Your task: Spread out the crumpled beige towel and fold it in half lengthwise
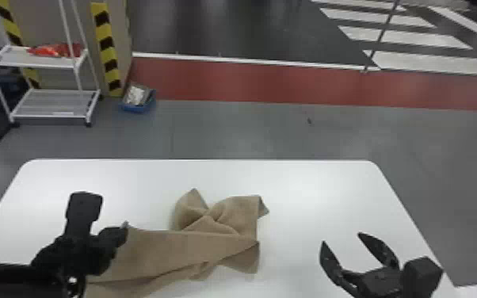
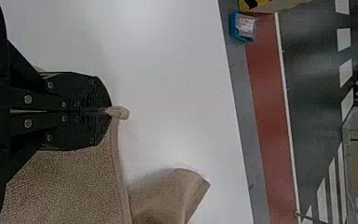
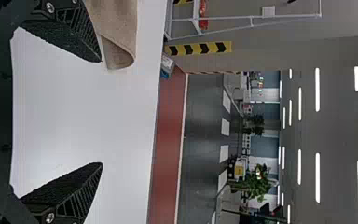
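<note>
The beige towel (image 1: 210, 245) lies crumpled on the white table, with a bunched, twisted part toward the far side and a longer strip running to the near left. At its left corner is my left gripper (image 1: 124, 228); in the left wrist view the left gripper (image 2: 109, 111) is shut on that corner, a small tip of cloth poking past the fingertips. My right gripper (image 1: 340, 237) stands open right of the towel, apart from it. In the right wrist view, the right gripper (image 3: 101, 112) has bare table between its fingers, and part of the towel (image 3: 116, 37) shows beyond one finger.
The white table (image 1: 309, 178) has rounded far corners. Beyond it on the floor are a white shelf rack (image 1: 55, 104) with red items, striped yellow-black posts and a blue bin (image 1: 138, 107).
</note>
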`<control>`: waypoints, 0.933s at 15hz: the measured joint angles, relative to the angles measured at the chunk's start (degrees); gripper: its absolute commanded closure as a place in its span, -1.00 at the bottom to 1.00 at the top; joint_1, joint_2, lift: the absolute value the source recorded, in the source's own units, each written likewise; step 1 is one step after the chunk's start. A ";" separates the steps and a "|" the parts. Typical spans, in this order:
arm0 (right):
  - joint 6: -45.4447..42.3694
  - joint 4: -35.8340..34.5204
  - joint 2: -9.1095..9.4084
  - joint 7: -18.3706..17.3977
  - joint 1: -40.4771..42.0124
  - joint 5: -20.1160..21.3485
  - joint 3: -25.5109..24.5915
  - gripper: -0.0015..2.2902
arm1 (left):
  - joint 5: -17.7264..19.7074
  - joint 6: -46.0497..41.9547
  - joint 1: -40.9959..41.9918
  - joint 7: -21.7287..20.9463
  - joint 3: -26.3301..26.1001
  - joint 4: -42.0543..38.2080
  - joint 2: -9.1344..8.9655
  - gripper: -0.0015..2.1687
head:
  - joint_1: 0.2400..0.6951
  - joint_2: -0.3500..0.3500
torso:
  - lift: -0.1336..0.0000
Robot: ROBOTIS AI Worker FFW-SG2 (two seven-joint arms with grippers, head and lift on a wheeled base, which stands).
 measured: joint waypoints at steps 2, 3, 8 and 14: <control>-4.28 0.86 0.00 0.00 -0.16 7.31 2.54 -0.92 | 0.25 1.29 2.45 -0.33 0.40 -5.26 -0.14 0.58 | 1.00 -0.34 | 1.00; -6.07 1.61 0.00 0.00 -0.52 12.39 4.43 -0.92 | 0.30 1.85 3.55 -0.43 0.48 -7.68 -0.21 0.58 | 1.00 -0.22 | 1.00; -6.27 12.65 0.00 -0.25 -7.67 24.56 10.38 -0.92 | 0.29 4.77 6.30 -1.13 0.51 -14.29 -0.26 0.58 | 1.00 0.00 | 1.00; -5.32 20.69 0.00 -0.08 -12.87 24.95 15.04 -0.73 | 0.08 5.97 6.35 -1.29 0.49 -14.59 -0.22 0.58 | 1.00 0.17 | 1.00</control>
